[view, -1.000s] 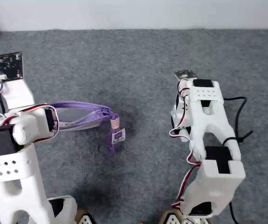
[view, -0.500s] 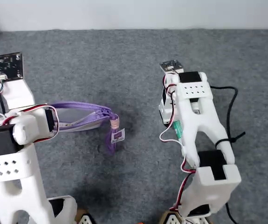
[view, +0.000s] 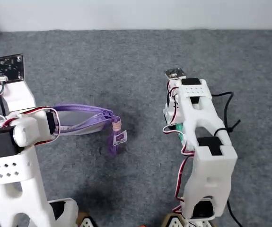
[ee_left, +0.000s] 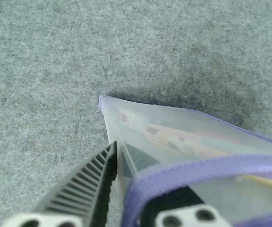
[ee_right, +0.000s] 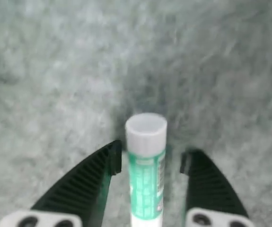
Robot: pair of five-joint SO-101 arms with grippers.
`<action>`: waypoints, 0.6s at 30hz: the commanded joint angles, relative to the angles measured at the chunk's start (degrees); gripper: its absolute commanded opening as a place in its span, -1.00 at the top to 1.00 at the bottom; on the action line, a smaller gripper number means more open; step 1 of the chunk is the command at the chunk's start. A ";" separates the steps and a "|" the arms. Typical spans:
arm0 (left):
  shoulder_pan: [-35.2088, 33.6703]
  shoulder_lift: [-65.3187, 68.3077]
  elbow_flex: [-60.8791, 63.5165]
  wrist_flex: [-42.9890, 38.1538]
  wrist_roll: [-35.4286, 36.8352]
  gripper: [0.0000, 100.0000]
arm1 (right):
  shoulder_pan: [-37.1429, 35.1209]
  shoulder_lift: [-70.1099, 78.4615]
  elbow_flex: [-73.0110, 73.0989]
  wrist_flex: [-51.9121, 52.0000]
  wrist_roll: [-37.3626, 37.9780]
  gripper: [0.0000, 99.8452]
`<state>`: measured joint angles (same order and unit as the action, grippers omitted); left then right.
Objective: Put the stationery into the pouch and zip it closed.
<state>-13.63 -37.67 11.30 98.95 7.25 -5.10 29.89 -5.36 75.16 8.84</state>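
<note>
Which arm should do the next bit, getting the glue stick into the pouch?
Right. The right pincer has the glue stick between its fingers, while the left pincer is clamped on the edge of the pouch, probably best left steadying it.

Soft, even overhead light casts faint shadows.

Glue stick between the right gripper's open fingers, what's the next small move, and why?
Probably close the right gripper on the glue stick. Its fingers still seem open around the glue stick well off to the side, while the left gripper pinches the pouch's edge and the zipper gapes open.
</note>
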 commanded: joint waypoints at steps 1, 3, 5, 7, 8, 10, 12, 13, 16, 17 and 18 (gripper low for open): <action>-0.09 -2.37 -0.40 0.18 -0.35 0.97 | -0.13 0.57 -6.95 4.79 0.53 1.00; -0.09 -2.37 -0.40 0.18 -0.35 0.97 | -0.13 0.57 -9.49 9.19 0.35 0.93; -0.09 -2.29 -0.40 -0.09 -0.26 0.97 | -0.13 0.22 -12.92 14.29 0.09 0.98; 0.09 -2.29 -0.40 -0.09 -0.18 0.97 | -0.75 -1.36 -15.82 18.68 0.09 0.98; 0.09 -2.29 -0.40 -0.09 -0.18 0.97 | -1.01 -2.42 -16.97 20.79 0.00 0.98; 0.09 -2.29 -0.40 -0.09 -0.18 0.97 | -2.07 -5.49 -18.20 24.48 -0.09 0.98; 0.18 -2.29 -0.40 -0.18 -0.09 0.97 | -3.30 -9.19 -18.29 27.12 -1.67 0.98; 0.18 -2.29 -0.40 -0.18 -0.09 0.97 | -3.91 -11.21 -18.11 27.47 -2.55 0.98; 0.18 -2.29 -0.40 -0.18 -0.09 0.97 | -5.58 -17.36 -17.05 27.65 -4.66 0.98; 0.18 -2.29 -0.40 -0.18 -0.09 0.97 | -6.55 -19.65 -16.00 27.65 -5.10 0.98; 0.18 -2.29 -0.40 -0.18 -0.09 0.97 | -7.69 -21.93 -14.59 27.65 -5.19 0.98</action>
<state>-13.63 -37.67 11.30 98.95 7.25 -10.46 16.62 -20.48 100.31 4.97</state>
